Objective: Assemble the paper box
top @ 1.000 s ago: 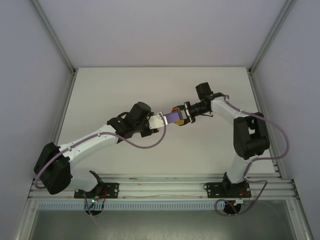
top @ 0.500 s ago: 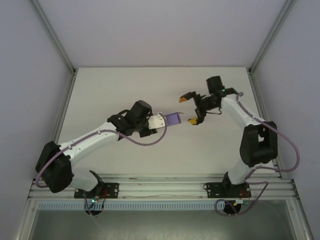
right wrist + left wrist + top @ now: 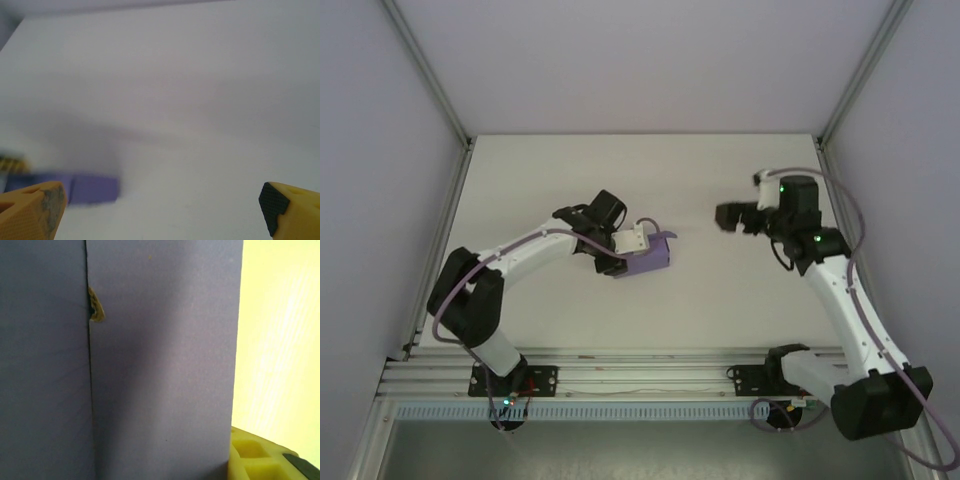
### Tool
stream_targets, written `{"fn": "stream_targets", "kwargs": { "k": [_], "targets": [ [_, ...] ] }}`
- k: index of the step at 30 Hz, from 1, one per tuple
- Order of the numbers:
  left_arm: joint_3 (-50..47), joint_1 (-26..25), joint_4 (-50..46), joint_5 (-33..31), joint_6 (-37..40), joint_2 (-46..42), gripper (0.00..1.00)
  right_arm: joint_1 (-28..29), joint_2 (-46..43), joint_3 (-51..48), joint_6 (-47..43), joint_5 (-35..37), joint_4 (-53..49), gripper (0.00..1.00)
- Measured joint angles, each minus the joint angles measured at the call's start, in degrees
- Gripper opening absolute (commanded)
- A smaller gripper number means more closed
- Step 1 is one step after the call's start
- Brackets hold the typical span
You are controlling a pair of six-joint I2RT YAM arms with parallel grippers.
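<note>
Left gripper (image 3: pixel 636 242) clamps paper box (image 3: pixel 650 260), low over table (image 3: pixel 560 170) centre. Right gripper (image 3: pixel 724 216) spread wide, empty, well apart. Box lies to its left, long axis roughly toward it.

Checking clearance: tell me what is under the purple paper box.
Under the paper box lies bare white table; whether the box touches it cannot be told. The left gripper hides the end it holds.

The paper box (image 3: pixel 160 365) is smooth, matt purple paper; the desk (image 3: pixel 720 290) looks smooth, matt white.
</note>
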Motion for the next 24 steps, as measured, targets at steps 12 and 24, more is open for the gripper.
{"fn": "stream_targets", "kwargs": {
  "k": [12, 24],
  "targets": [
    [9.3, 0.0, -5.2, 3.6, 3.8, 7.6, 0.32, 10.4, 15.0, 5.0, -23.9, -10.5, -3.5, 0.95],
    [9.9, 0.0, -7.5, 5.0, 6.3, 7.8, 0.31, 11.2, 31.8, 16.5, -32.4, -11.1, -10.3, 0.41]
  ]
}}
